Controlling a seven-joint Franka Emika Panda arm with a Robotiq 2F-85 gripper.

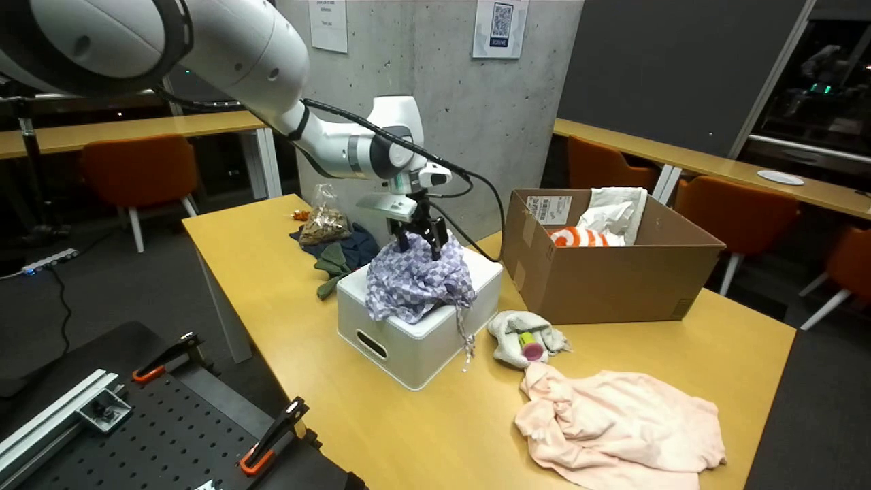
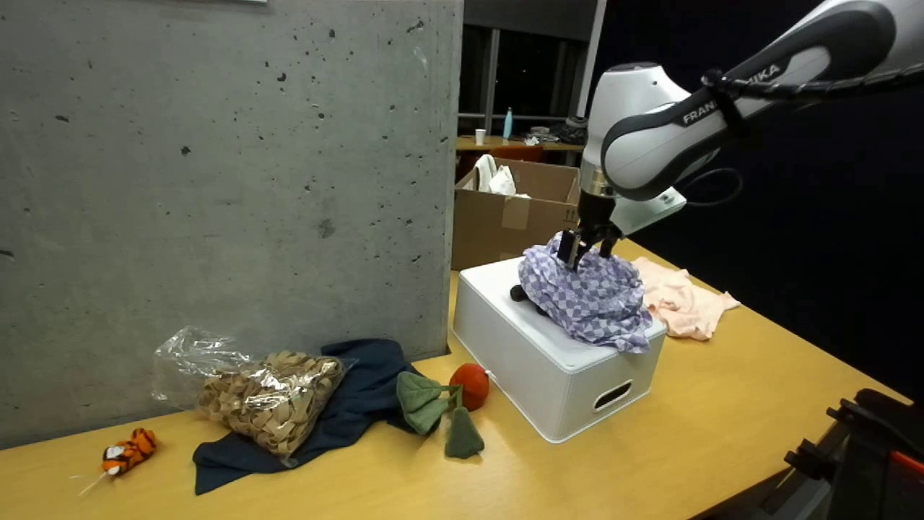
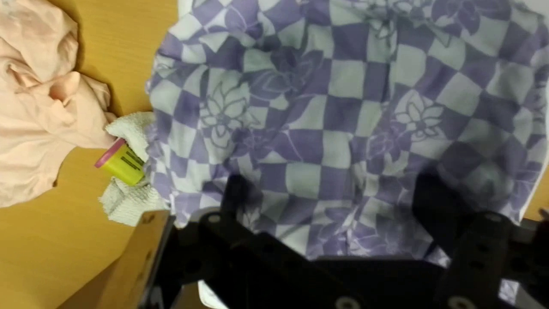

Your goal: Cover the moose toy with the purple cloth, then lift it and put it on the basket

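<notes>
While the jaws stand wide, purple cloth [image 1: 422, 280] right beneath them, rumpled, heaped

Cloth [image 3: 326, 124] purple-white checked, flower-patterned; tool [image 1: 420, 250] black; table [image 1: 408, 435] yellow.

Glare on plastic bag [image 2: 271, 397]; wrist view shaded, soft.
</notes>
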